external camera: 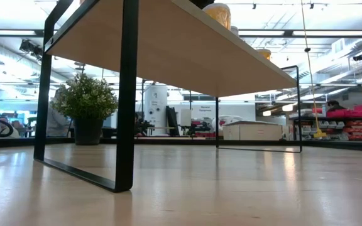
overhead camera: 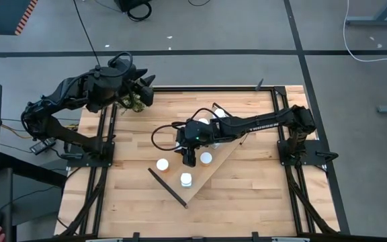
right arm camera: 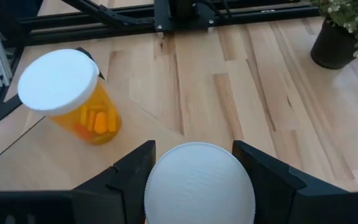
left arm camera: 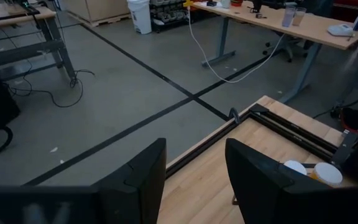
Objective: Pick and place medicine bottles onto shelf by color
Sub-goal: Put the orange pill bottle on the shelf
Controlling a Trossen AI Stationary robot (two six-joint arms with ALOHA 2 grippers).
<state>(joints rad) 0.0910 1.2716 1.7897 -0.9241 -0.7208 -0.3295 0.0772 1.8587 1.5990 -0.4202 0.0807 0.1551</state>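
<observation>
While an orange bottle [right arm camera: 79, 102] stands beside it on the shelf [overhead camera: 224, 161], the right tool [right arm camera: 197, 171] pinches a white-capped bottle [right arm camera: 199, 183]; the left tool [left arm camera: 194, 180] hangs spread by the plant [overhead camera: 134, 101].

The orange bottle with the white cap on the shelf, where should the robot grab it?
Probably just below the cap, around the round body. The orange bottle stands upright on the shelf, its white cap on top and open space around it, so coming down from above with the fingers either side looks easiest. The right tool is nearest and has another white cap between its fingers.
</observation>
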